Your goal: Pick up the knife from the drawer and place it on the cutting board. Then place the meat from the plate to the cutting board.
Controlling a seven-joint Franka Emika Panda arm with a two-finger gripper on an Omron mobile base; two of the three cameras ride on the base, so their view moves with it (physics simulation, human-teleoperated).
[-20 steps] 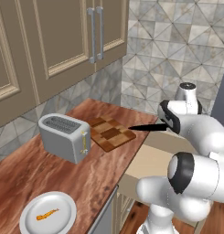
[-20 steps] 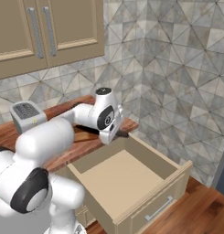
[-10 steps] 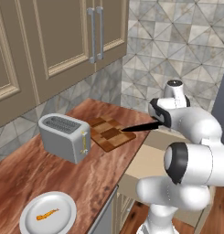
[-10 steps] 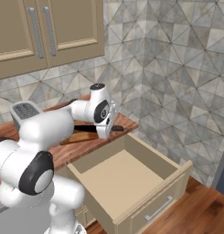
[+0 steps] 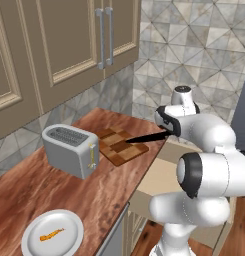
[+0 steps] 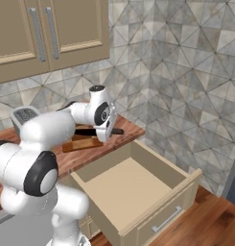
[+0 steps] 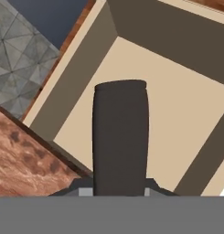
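Observation:
My gripper [image 5: 167, 131] is shut on the handle of the black knife [image 5: 144, 137] and holds it level above the counter's right edge. The blade tip reaches over the right part of the checkered cutting board [image 5: 119, 147]. From the right base view, the gripper [image 6: 107, 130] carries the knife [image 6: 85, 127] above the cutting board [image 6: 79, 143]. The knife handle [image 7: 119, 137] rises between the gripper [image 7: 119, 183] in the hand view, over the pale floor of the open drawer [image 7: 182, 105]. The orange meat [image 5: 51, 234] lies on the white plate [image 5: 69, 224] at the near left.
A silver toaster [image 5: 69, 150] stands just left of the board. The open drawer [image 6: 133, 187] juts out below the reddish-brown counter [image 5: 54, 192]. Beige wall cabinets [image 5: 79, 45] hang above, and a tiled wall [image 5: 194, 55] closes the back right.
The arm has swung left with the knife, away from the drawer. The blade tip has advanced from the board's right edge to farther over it.

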